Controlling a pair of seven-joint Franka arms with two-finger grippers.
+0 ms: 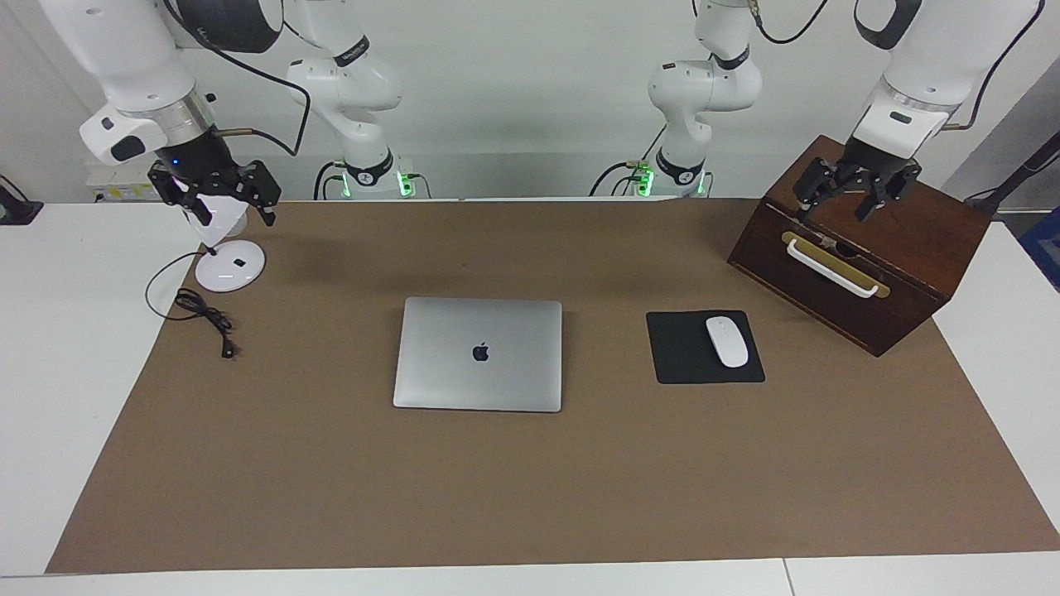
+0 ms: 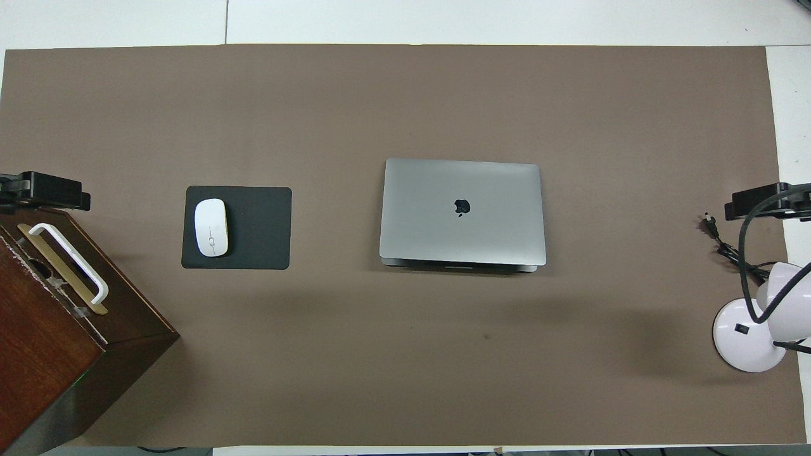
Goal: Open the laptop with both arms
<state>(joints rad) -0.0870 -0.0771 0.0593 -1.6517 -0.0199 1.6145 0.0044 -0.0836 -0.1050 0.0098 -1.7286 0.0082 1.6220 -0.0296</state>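
Laptop [image 1: 479,353] lay closed, lid down, mid-table on the brown mat [image 1: 530,497]; opening not begun. Left claw [image 1: 857,189] hung spread over the wooden box [image 1: 861,257]; right claw [image 1: 217,194] spread over the lamp [image 1: 229,265]. Both well apart from laptop.

The laptop [image 1: 479,354] lies shut, flat in the middle of the mat [image 1: 530,497] that covers the desk [image 1: 50,397]. Beside it, toward the left arm's end, sits the mouse pad [image 1: 683,352] with the mouse [image 1: 726,341] on it. The wooden box [image 1: 861,257] stands past the pad, nearer the robots, with the left end effector [image 1: 857,192] over it. At the right arm's end stands a lamp [image 1: 229,265], its cable [image 1: 203,313] trailing on the mat, the right end effector [image 1: 217,192] above it.
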